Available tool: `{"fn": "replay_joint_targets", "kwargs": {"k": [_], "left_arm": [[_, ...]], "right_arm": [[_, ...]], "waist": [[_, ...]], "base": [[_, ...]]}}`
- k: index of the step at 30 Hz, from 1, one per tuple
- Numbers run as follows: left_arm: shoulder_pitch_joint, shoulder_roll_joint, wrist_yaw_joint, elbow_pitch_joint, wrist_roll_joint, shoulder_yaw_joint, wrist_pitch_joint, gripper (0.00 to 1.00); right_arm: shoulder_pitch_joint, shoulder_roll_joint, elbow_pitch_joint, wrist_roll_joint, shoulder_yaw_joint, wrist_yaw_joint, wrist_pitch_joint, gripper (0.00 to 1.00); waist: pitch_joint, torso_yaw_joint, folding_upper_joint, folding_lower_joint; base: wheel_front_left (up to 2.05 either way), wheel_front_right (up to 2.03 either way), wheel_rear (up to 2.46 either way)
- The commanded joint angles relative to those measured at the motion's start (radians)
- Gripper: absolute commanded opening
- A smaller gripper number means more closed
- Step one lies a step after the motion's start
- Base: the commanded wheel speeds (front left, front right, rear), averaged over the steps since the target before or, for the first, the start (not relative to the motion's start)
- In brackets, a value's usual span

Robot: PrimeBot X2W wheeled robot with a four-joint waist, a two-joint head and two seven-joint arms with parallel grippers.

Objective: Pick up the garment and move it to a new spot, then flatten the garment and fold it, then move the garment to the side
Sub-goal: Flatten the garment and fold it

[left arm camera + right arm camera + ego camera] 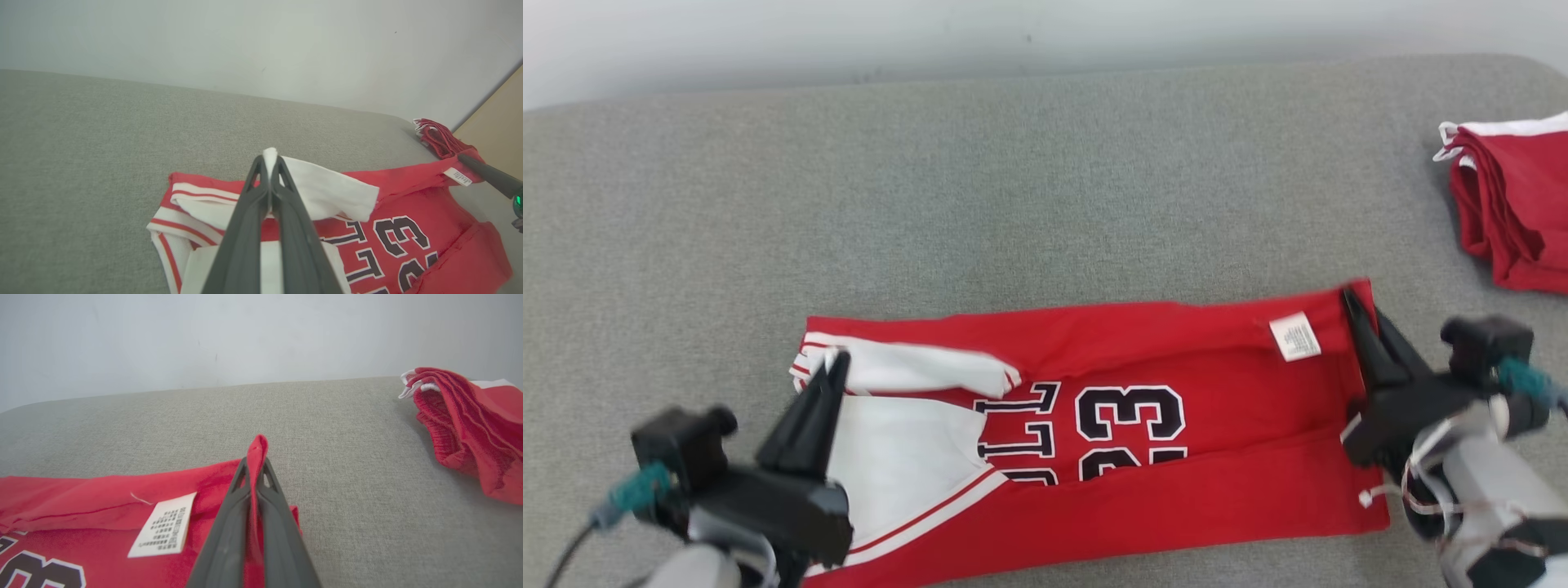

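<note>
— So where did the garment (1176,490) lie?
— Near-centre on the grey cushion (1013,180). Left claw (837,363) clenched its white fold, right claw (1347,296) its red hem corner, probably to fold it evenly.

Left pincer (836,363) and right pincer (1352,304) clamped tight, arms spread wide.

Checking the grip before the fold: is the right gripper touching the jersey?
Touching. The right wrist view shows the red edge of the jersey pinched inside the shut right gripper, with cloth poking out past the tips.
</note>
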Motion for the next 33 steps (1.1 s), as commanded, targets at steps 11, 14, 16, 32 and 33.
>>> {"fn": "replay_joint_targets", "kwargs": {"k": [11, 14, 16, 32, 33], "left_arm": [[0.185, -0.085, 0.0, -0.019, 0.096, 0.109, -0.004, 1.0], [0.209, -0.112, 0.01, -0.04, 0.153, 0.174, -0.003, 1.0], [0.227, -0.132, 0.011, -0.058, 0.198, 0.227, -0.003, 1.0], [0.359, -0.355, -0.078, -0.112, 0.533, 0.564, -0.003, 1.0], [0.36, -0.365, -0.087, -0.108, 0.546, 0.573, -0.003, 1.0]], "right_arm": [[0.21, 0.026, -0.139, -0.051, -0.13, 0.0, -0.004, 1.0], [0.235, 0.028, -0.169, -0.045, -0.157, 0.0, -0.004, 1.0], [0.251, 0.028, -0.18, -0.039, -0.166, 0.0, -0.004, 1.0], [0.263, 0.028, -0.128, 0.05, -0.176, 0.0, 0.002, 1.0], [0.261, 0.028, -0.12, 0.05, -0.174, 0.0, 0.002, 1.0]], "waist": [[-0.038, 0.002, 0.0001, 0.0002], [-0.045, 0.003, 0.0001, 0.0002], [-0.048, 0.004, 0.0001, 0.0002], [-0.073, 0.038, 0.0001, 0.0002], [-0.074, 0.041, 0.0001, 0.0002]], "base": [[0.0, 0.0, 0.0], [0.0, 0.0, 0.0], [0.0, 0.0, 0.0], [0.0, 0.0, 0.0], [0.0, 0.0, 0.0]]}}
